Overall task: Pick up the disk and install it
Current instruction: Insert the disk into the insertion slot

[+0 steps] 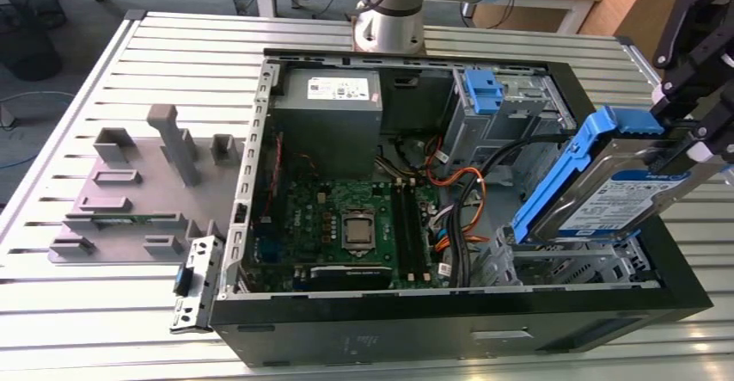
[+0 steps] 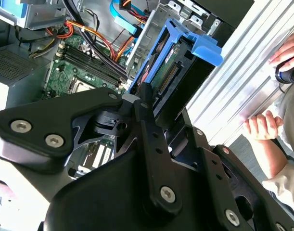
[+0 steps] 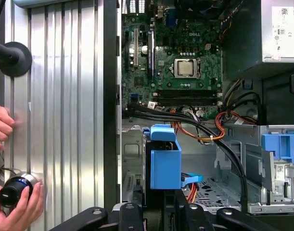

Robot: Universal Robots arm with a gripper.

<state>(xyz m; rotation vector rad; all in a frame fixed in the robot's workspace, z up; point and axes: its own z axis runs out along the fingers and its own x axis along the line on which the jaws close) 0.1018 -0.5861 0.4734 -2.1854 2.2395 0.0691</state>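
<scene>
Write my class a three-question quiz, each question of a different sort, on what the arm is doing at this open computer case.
1. Fill in: the plastic frame round the disk is coloured ___.
2. True or false: the disk lies flat on the motherboard.
3. What does the hand grip? A the disk; B the power-supply box; C an orange cable.
Key: 1 blue; 2 false; 3 A.
</scene>
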